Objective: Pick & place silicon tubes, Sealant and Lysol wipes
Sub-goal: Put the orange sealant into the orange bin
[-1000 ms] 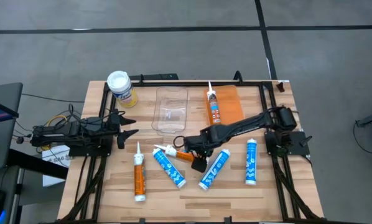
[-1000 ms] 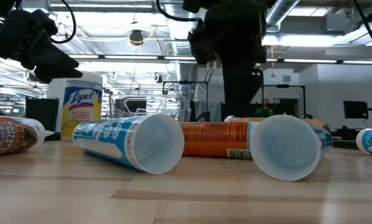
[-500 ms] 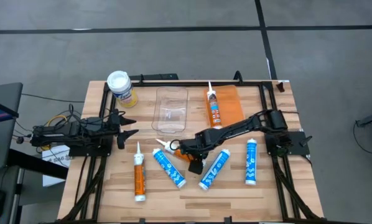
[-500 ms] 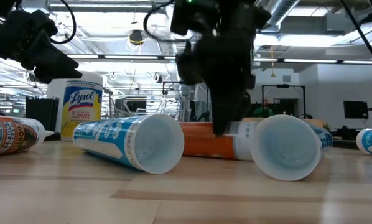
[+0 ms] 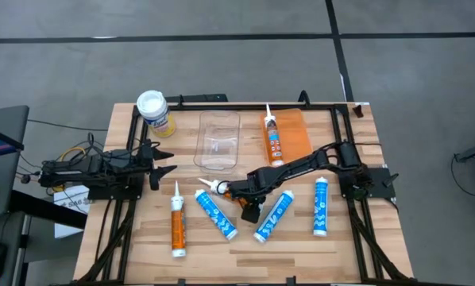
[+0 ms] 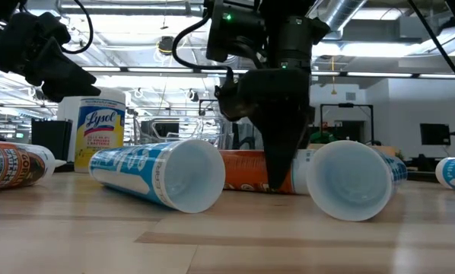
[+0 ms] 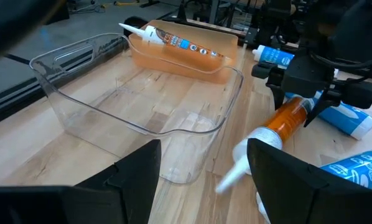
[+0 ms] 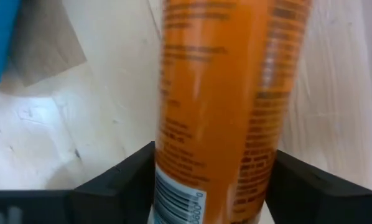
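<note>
- While the right gripper (image 5: 241,196) sits low at the table's centre, its fingers (image 8: 120,183) straddle an orange sealant tube (image 8: 226,106) lying on the wooden table (image 5: 245,242); the right wrist view shows a finger on either side of the tube body, but whether they press on it cannot be told.
- Orange sealant tube, same item: lies between two blue-and-white silicone tubes, its white nozzle (image 5: 208,186) pointing toward the left arm's side.
- Blue silicone tube, one (image 5: 216,213): lies flat, just beside the right gripper on the left arm's side.
- Blue silicone tube, two (image 5: 273,215): lies flat, just beside the gripper on the other side.
- Blue silicone tube, three (image 5: 321,206): lies flat near the right edge, apart from the others.
- Orange tube with white cap end (image 5: 176,221): lies flat on the left half of the table.
- Lysol wipes (image 5: 155,113): upright canister, white lid, yellow label, at the far left corner.
- Clear plastic bin (image 5: 218,141): stands at the far middle of the table.
- Orange tray (image 5: 299,132): just beside the clear bin, holding one orange sealant tube (image 5: 272,137).
- Left gripper (image 5: 163,163): waits at the left edge, near the Lysol wipes, fingers spread wide and holding nothing.
</note>
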Robot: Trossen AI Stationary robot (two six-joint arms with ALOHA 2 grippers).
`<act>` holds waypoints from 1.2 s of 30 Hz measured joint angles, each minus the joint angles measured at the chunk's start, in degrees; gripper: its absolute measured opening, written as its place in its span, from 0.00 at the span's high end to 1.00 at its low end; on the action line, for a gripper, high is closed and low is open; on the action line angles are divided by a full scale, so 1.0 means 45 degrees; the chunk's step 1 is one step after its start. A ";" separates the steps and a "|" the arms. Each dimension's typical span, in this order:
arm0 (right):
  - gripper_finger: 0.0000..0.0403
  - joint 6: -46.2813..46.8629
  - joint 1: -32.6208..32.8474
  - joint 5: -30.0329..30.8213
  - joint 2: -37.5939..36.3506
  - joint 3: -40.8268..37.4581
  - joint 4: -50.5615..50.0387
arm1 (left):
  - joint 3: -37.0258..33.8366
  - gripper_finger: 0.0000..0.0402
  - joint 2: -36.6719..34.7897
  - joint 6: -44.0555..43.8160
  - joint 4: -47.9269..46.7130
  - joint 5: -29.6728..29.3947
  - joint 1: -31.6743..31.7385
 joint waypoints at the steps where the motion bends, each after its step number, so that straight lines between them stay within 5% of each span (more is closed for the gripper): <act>1: 0.46 0.0002 0.0000 -0.0010 -0.0008 -0.0002 -0.0029 | 0.0000 0.42 0.0000 0.0003 0.0000 -0.0001 0.0000; 13: 0.48 -0.0017 0.0477 0.0385 0.0010 0.0862 -0.1939 | -0.0001 0.42 0.0000 0.0003 0.0000 -0.0001 0.0000; 31: 0.48 -0.0042 0.1060 0.1752 -0.0076 0.5299 -0.6783 | 0.0001 0.42 0.0000 0.0003 0.0000 -0.0001 0.0000; 36: 0.48 0.1468 0.1082 0.2114 -0.0769 0.5987 -0.8338 | -0.0003 0.42 0.0000 0.0003 0.0000 -0.0001 0.0000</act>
